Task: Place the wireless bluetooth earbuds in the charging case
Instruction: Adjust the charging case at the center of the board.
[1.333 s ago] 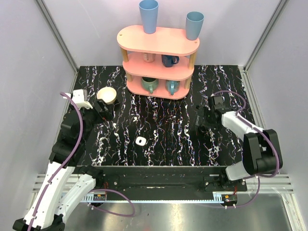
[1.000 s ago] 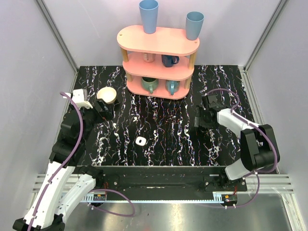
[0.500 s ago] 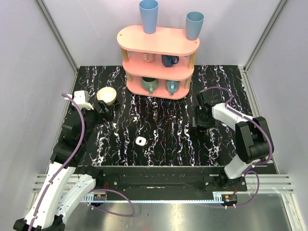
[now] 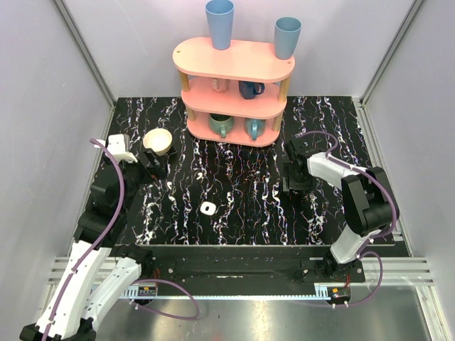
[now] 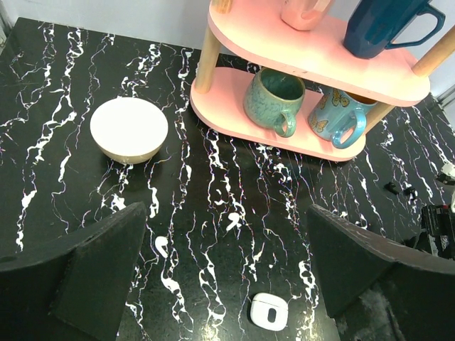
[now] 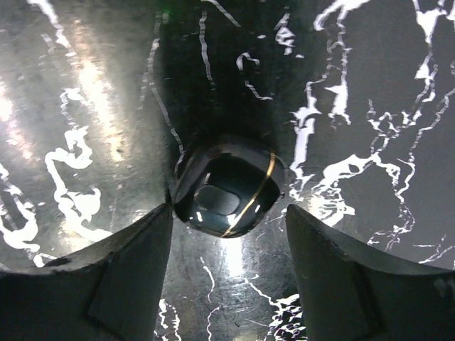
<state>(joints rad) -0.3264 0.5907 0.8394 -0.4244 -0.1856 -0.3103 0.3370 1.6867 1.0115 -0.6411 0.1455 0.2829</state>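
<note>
A tiny white rounded square with a dark spot lies on the black marbled table; it also shows in the left wrist view (image 5: 269, 311), low between my fingers. The glossy black charging case with a gold line lies on the table just ahead of my open right gripper (image 6: 229, 234), between its fingertips and untouched. In the left wrist view two small dark earbuds (image 5: 392, 187) lie at the right, beside the right gripper. My right gripper (image 4: 290, 179) is low over the table. My left gripper (image 4: 155, 165) is open and empty, left of the white square.
A cream bowl (image 4: 158, 140) stands at the back left, close to the left gripper. A pink three-tier shelf (image 4: 234, 78) with mugs and two blue cups stands at the back middle. Grey walls close in both sides.
My right gripper has moved left along the table toward the middle, its arm folding in. The left arm, white square and bowl have hardly moved.
</note>
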